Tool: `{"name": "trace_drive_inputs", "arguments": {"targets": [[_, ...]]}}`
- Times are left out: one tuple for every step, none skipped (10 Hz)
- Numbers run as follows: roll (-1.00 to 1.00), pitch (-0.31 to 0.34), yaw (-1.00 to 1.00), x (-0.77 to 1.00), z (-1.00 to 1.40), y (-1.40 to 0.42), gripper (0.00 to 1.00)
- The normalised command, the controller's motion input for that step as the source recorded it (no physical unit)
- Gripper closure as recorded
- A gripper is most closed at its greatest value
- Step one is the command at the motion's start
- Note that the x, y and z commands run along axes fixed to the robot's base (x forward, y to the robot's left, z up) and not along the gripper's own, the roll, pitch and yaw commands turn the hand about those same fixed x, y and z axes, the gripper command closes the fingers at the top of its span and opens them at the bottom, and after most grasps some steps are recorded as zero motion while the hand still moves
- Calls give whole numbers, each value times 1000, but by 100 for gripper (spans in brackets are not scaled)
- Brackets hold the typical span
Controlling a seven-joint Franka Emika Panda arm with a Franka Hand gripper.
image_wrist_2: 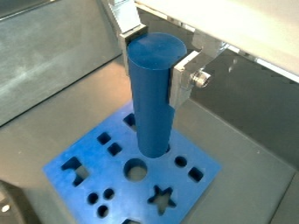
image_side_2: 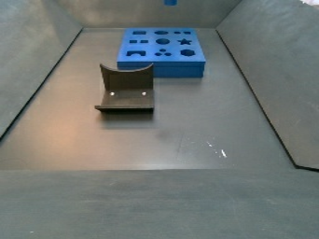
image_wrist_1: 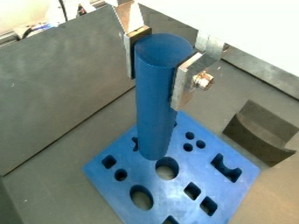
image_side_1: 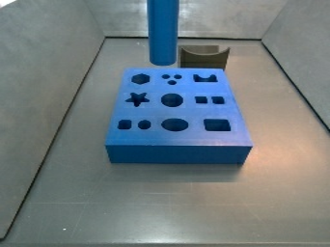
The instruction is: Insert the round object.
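My gripper [image_wrist_1: 160, 66] is shut on the round object [image_wrist_1: 158, 105], a tall bright blue cylinder peg, and grips it near its top end between the silver fingers [image_wrist_1: 184, 83]. Both wrist views show this; the gripper [image_wrist_2: 158, 57] holds the peg [image_wrist_2: 152, 105] upright. The peg hangs above the flat blue block [image_wrist_1: 187, 185] with shaped holes, its lower end near a round hole [image_wrist_1: 167, 166]. In a side view the peg [image_side_1: 164, 29] stands clear above the block's [image_side_1: 175, 152] far edge. The gripper itself is out of both side views.
A dark notched block [image_side_1: 203, 55] lies on the floor beside the blue block, and also shows in a side view [image_side_2: 125, 91] and a wrist view [image_wrist_1: 263, 131]. Grey walls [image_side_1: 52, 116] slope up around the floor. The blue block [image_side_2: 162, 51] lies near one end.
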Motion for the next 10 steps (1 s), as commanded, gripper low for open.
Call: {"name": "trace_drive_inputs", "arguments": {"targets": [[46, 44, -409, 454, -1000, 374, 100], [54, 81, -371, 340, -1000, 174, 100], [21, 77, -306, 294, -806, 109, 100], [11, 6, -214, 120, -660, 57, 100], [89, 0, -151, 0, -626, 3, 100], [136, 0, -71, 0, -451, 0, 100], [47, -1, 0, 0, -169, 0, 100], [66, 0, 0, 0, -229, 0, 100], [34, 0, 0, 154, -346, -66, 100], [0, 0, 0, 274, -409, -51, 100]]}}
